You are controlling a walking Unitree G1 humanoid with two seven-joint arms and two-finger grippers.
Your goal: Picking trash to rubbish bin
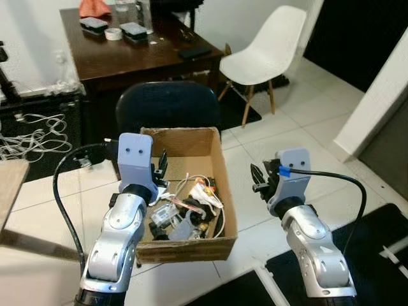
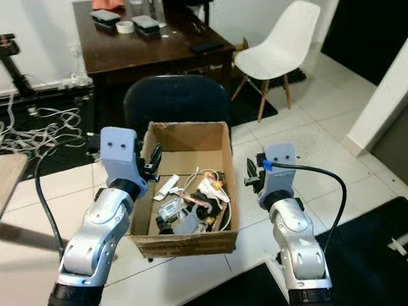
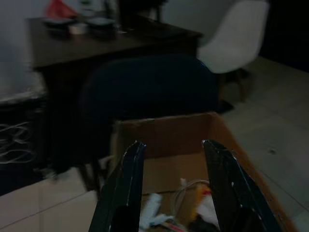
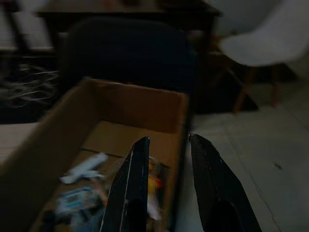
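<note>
A dark wooden table (image 1: 127,54) stands at the back, a white chair (image 1: 264,54) beside it and a dark chair (image 1: 167,105) in front. A cardboard box (image 1: 226,210) sits on the dark chair's seat between my arms, holding the trash (image 1: 185,210): wrappers, cords and packets, no print legible. My left gripper (image 3: 174,193) hangs over the box's left wall, fingers parted and empty. My right gripper (image 4: 166,179) hovers by the right wall, fingers slightly apart, seemingly holding nothing in this dim view.

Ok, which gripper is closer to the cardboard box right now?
Left. The left gripper is over the cardboard box at its left wall; the right gripper is outside its right wall.
</note>
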